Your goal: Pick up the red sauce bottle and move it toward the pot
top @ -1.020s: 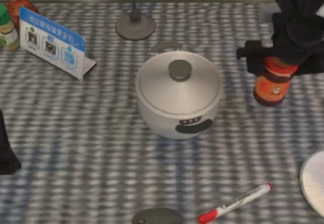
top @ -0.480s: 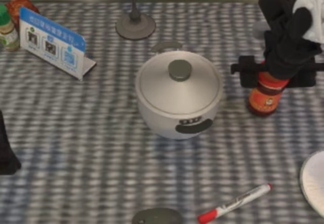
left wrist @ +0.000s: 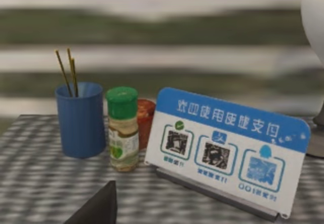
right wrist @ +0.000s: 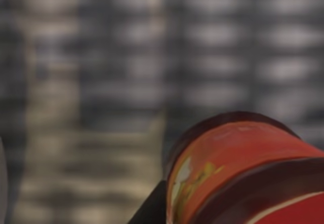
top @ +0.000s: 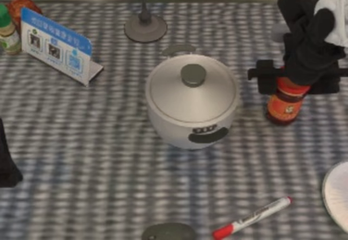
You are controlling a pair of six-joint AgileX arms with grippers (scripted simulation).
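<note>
Overhead, right hand (top: pixel 296 80) grips the squat, glossy red sauce bottle (top: pixel 285 105) beside the round, domed metal pot (top: pixel 191 101).

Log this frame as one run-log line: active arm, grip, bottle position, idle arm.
active: right gripper | grip: shut on red sauce bottle | bottle: right of pot, apart from it | idle: left arm at left table edge

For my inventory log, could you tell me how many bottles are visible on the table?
2: the red sauce bottle under the right gripper, right of the pot; a green-capped bottle far left, beside the sign.
</note>
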